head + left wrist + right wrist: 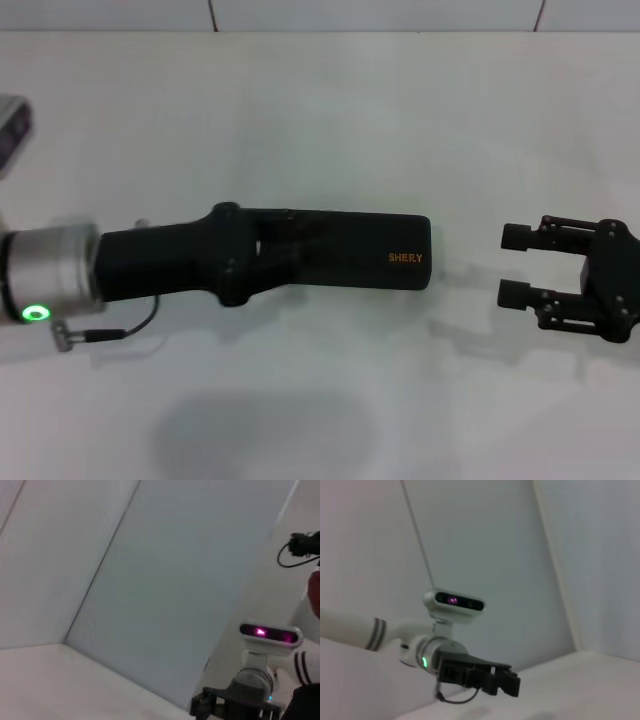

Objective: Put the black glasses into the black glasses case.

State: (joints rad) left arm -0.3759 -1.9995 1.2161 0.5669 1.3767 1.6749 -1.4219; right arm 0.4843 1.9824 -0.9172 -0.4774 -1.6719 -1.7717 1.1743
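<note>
A white table (330,400) fills the head view. The left arm reaches in from the left edge, and its gripper (265,250) lies over the near end of the black glasses case (370,252) — black on black, so whether its fingers are spread or closed on the case cannot be told. The case lies flat with its lid down, a long rounded rectangle stretching away from that gripper toward the right gripper (515,265). Small orange letters near its far end read "SHERY". The black glasses show in none of the views.

The right gripper hovers just beyond the lettered end of the case, apart from it, its two fingers (517,237) spread with a clear gap between them and nothing held. Its arm is cut off at the picture's right edge.

In the right wrist view the left gripper (495,680) appears farther off, dark and hard to read.
</note>
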